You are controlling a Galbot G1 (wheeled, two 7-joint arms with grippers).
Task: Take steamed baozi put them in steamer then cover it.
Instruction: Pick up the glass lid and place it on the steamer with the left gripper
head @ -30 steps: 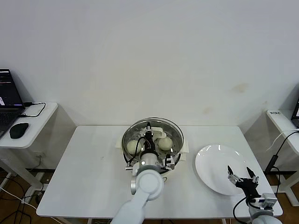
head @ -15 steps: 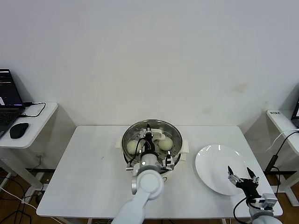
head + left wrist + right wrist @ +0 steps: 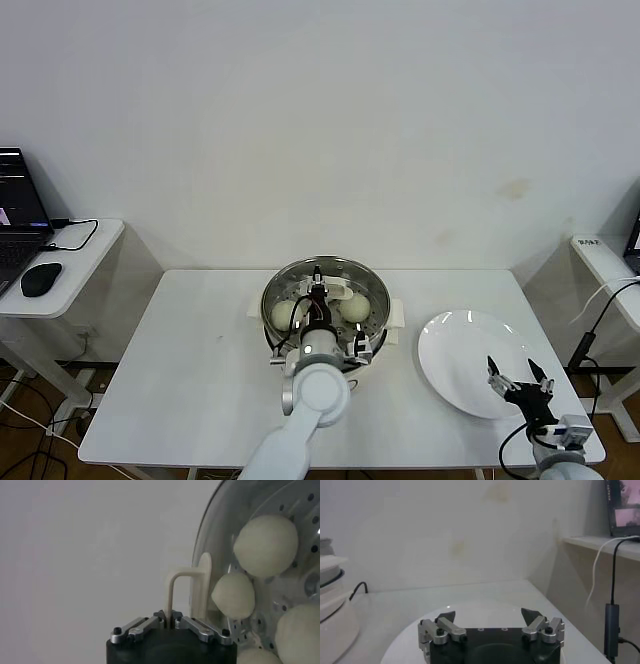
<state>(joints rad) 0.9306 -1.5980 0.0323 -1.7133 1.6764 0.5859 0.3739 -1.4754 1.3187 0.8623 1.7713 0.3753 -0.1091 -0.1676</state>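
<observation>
While the right gripper (image 3: 520, 377) idles with fingers spread over the plate (image 3: 455, 345), the left gripper's (image 3: 170, 622) fingers pinch the lid handle (image 3: 176, 587), apparently a rigid, slippery, breakable glass lid (image 3: 202, 555) settling over the steamer (image 3: 325, 305) holding the soft baozi (image 3: 266, 544).

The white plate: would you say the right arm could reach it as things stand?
Probably yes. The right gripper hangs open right over the white plate's near edge, with nothing between them, while the left gripper is off at the steamer.
</observation>
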